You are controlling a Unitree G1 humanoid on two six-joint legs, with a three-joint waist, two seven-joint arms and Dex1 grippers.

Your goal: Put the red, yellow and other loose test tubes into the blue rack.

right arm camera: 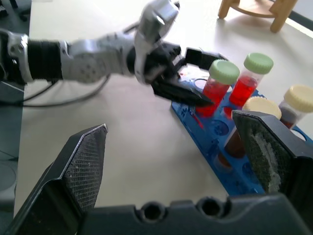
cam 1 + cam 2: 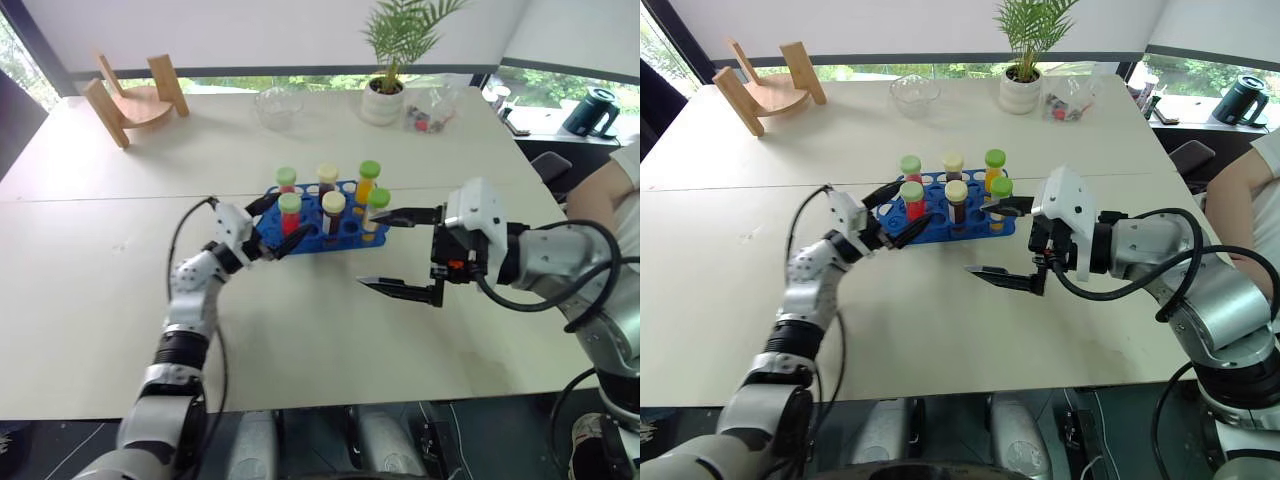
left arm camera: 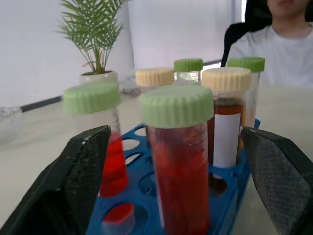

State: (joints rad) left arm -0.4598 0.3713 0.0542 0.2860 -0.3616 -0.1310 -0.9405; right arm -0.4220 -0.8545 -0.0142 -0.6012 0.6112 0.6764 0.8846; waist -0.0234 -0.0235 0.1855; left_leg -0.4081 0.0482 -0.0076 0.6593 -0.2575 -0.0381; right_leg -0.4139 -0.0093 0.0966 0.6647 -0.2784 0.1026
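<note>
The blue rack [image 2: 345, 232] stands mid-table and holds several capped tubes upright. A red tube with a green cap [image 3: 178, 161] stands in a near hole, between the spread fingers of my left gripper [image 2: 293, 214], which is open with a gap on each side of the tube. A second red tube [image 3: 98, 147] stands beside it. A dark brown tube with a cream cap [image 2: 333, 210] and a yellow tube with a green cap [image 2: 376, 212] fill the same near row. My right gripper [image 2: 370, 250] hangs open just right of the rack, holding nothing.
An orange tube with a green cap [image 2: 368, 180] stands in the rack's back row. At the far side are a wooden stand [image 2: 135, 95], a glass bowl [image 2: 280, 105] and a potted plant [image 2: 385, 95]. A person's arm [image 2: 600, 200] shows at the right edge.
</note>
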